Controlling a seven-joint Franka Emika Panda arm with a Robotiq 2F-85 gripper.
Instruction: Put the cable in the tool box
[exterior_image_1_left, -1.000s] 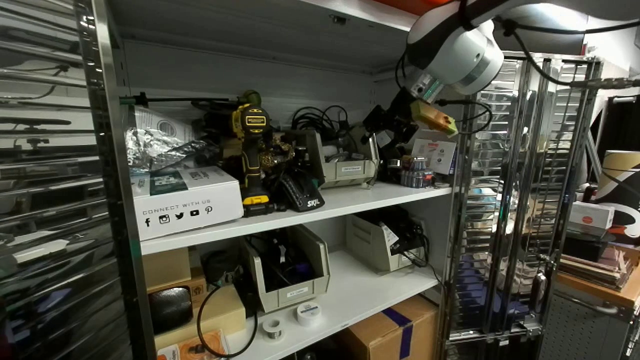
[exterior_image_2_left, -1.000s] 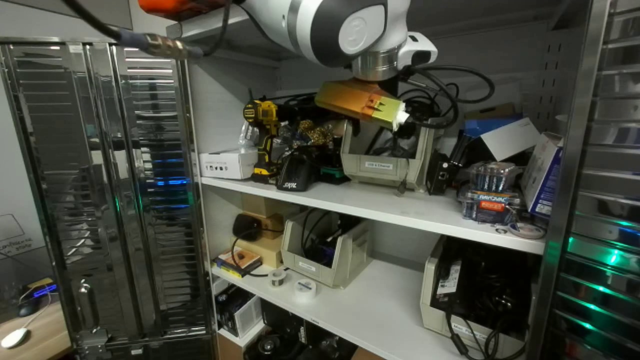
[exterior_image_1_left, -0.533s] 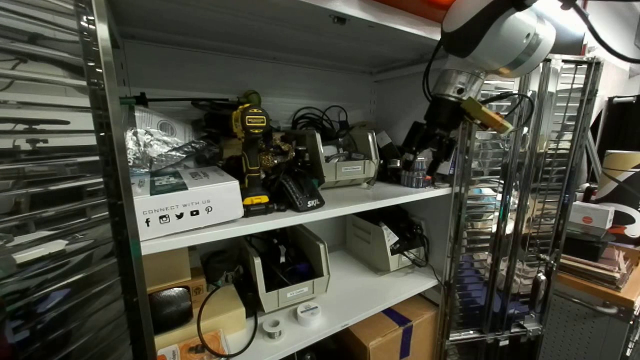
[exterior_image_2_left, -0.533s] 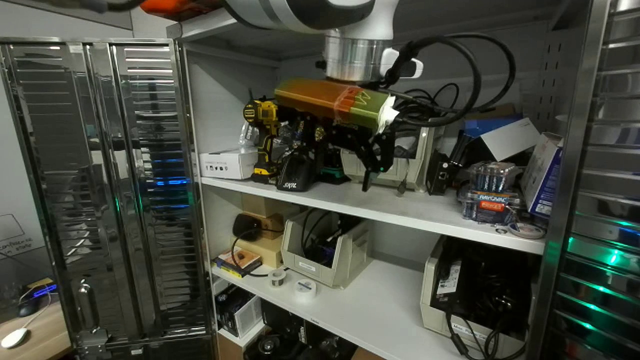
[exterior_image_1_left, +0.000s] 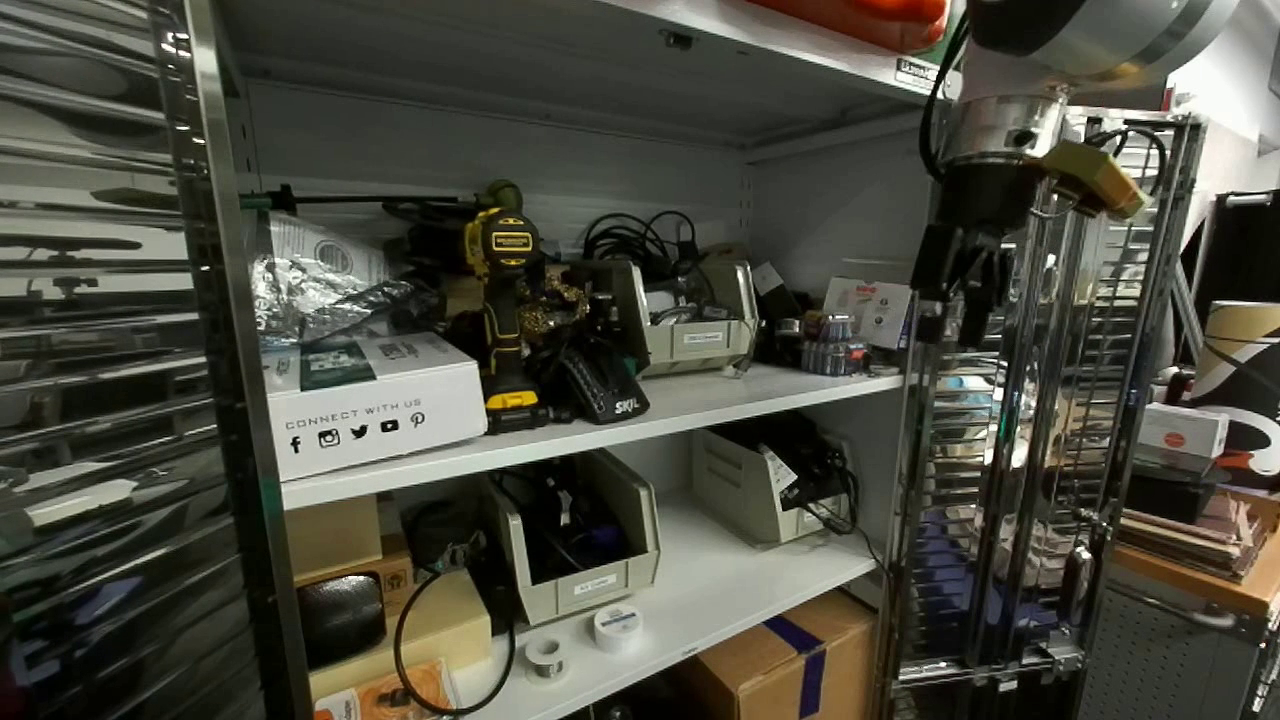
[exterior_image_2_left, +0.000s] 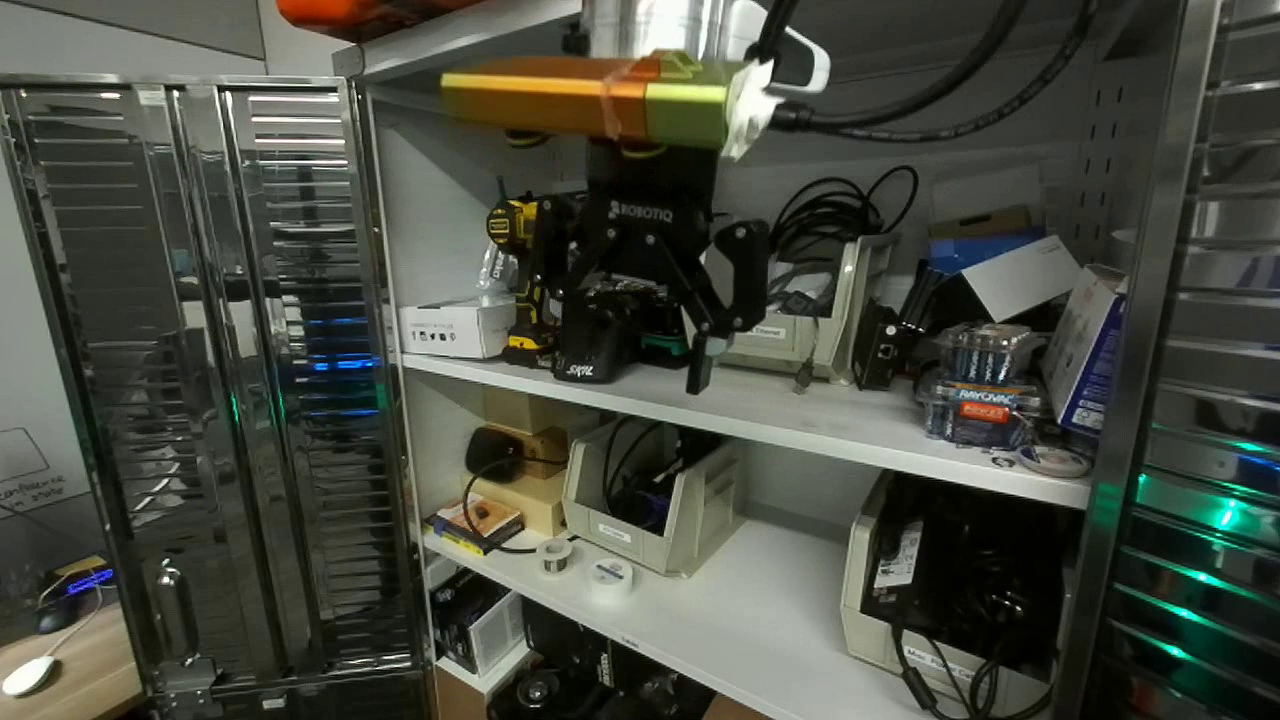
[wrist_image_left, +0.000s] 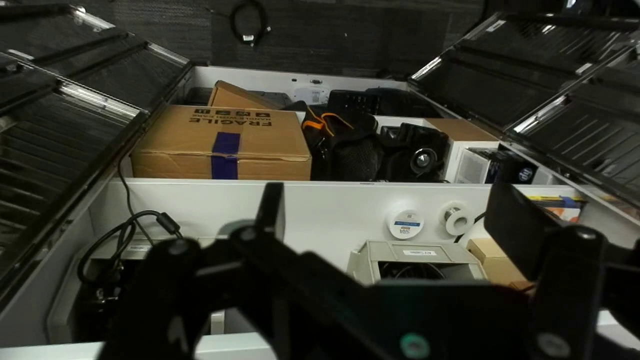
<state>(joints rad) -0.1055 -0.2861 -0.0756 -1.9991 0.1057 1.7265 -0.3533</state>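
Out front of cabinet (exterior_image_1_left: 830, 205), end effector (exterior_image_1_left: 950, 334) hanging farther out than half second ago, gaping wide; black cable (exterior_image_2_left: 800, 232) looping above labelled bin (exterior_image_1_left: 700, 356), unclear whether task is meaning this one.

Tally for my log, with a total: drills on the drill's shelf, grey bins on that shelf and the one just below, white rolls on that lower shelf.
Drill: 1
Grey bins: 3 (upper bin, lower bin near the rolls, lower bin farther off)
White rolls: 2 (labelled roll, wire roll)
Total: 6
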